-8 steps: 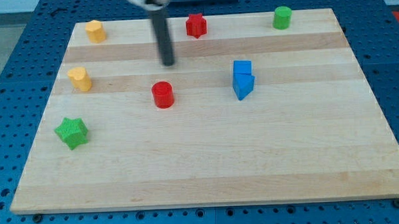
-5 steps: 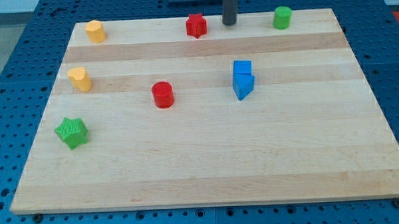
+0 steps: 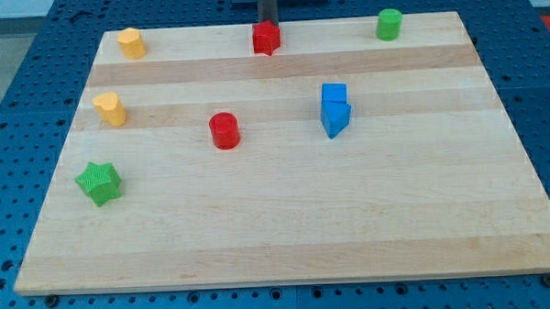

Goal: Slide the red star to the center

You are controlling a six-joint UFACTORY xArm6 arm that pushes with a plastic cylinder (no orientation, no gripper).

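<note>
Scanning from the view's left, you had a green star low down near the board's left edge, with a yellow block above it and another yellow block at the top left corner. A red cylinder stood left of the middle. At the top edge sat the red star, well apart from the centre you wanted. My tip stood at the star's far side, seemingly touching it; I judge it was placed there so a push would drive the star down toward the middle. No pincer exists on this rod, so none could be apart or together. Two blue blocks touched each other right of centre. A green cylinder stood top right.
</note>
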